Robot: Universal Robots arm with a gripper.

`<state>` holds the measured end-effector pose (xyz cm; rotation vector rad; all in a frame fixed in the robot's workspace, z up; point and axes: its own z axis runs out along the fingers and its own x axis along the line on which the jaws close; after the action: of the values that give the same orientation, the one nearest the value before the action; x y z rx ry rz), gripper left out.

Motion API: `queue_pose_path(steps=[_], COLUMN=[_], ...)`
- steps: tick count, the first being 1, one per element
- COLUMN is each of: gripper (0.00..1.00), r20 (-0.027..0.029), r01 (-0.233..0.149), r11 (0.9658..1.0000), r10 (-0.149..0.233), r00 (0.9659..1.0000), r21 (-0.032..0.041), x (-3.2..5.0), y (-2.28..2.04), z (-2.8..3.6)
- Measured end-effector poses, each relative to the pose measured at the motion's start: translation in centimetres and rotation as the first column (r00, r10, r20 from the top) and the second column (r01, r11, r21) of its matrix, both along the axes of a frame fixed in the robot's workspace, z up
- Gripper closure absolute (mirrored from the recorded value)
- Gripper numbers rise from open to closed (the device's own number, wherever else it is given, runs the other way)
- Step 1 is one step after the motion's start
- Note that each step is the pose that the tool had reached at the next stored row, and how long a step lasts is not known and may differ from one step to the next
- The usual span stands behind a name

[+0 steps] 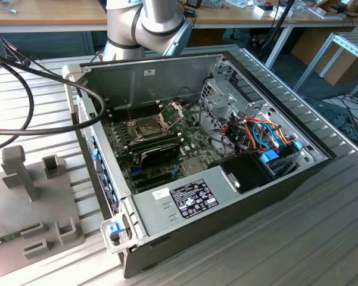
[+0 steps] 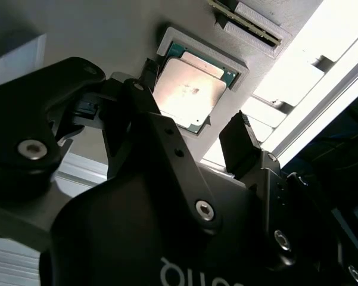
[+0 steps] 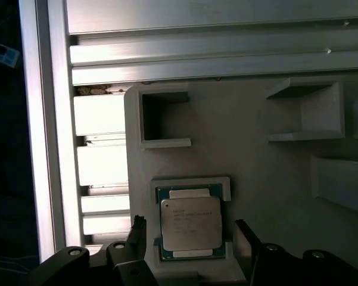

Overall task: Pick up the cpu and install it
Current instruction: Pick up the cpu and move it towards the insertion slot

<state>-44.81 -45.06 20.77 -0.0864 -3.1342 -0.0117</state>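
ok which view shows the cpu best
The first wrist view: the cpu lies face-on and whole in its grey holder. The second wrist view shows it slanted and partly covered. The exterior view gives little beyond the holder.

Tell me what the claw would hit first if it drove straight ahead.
Most likely the cpu, seated in the grey holder, centred ahead of the open claw; depth is unclear.
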Motion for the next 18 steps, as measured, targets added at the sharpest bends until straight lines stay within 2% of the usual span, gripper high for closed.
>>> queue_pose_path(steps=[6,8,11,12,14,18], gripper=[0.31,0.31,0.31,0.31,0.31,0.31], r20=[0.0004,0.0007,0.0006,0.0008,0.0010,0.0012], r01=[-0.031,-0.035,-0.036,-0.036,-0.036,-0.036], r11=[0.9995,0.9994,0.9994,0.9993,0.9993,0.9993], r10=[0.031,0.035,0.036,0.036,0.036,0.036], r00=[0.9995,0.9994,0.9994,0.9994,0.9994,0.9994], r21=[0.0014,0.0045,0.0047,0.0101,0.0140,0.0147], x=[0.00,0.01,0.00,0.00,-0.01,0.00], y=[0.00,0.00,0.00,-0.01,0.01,0.00], z=[-0.08,-0.08,-0.08,-0.11,-0.23,-0.37])
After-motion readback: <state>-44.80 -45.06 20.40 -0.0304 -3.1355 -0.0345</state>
